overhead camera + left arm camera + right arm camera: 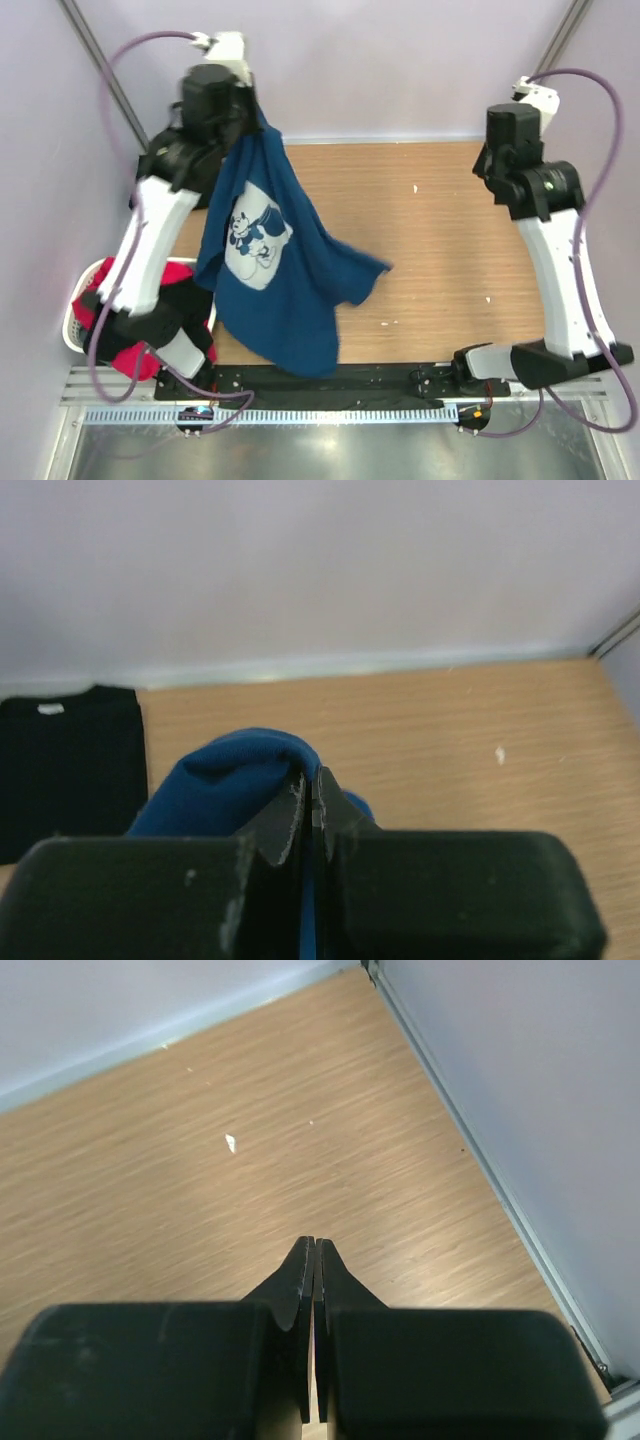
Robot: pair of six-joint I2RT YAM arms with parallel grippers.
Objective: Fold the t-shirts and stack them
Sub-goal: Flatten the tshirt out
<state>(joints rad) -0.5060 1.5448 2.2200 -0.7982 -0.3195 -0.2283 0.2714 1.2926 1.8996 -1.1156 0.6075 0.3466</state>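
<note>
A navy blue t-shirt [285, 290] with a pale square cartoon-mouse print [255, 240] hangs over the table's left half, its lower hem near the front edge. My left gripper [312, 775] is raised at the back left and shut on a fold of that navy cloth [235, 780]. A folded black t-shirt [65, 765] lies flat on the table by the back wall, left of that gripper. A red t-shirt [178, 272] sits in a basket at the front left. My right gripper [315, 1245] is shut with nothing in it, above bare wood near the right wall.
A white basket [75, 325] holding the red t-shirt stands off the table's front left corner, partly under my left arm. The wooden table [450, 250] is bounded by pale walls at the back and right. A black rail [380, 378] runs along the front edge.
</note>
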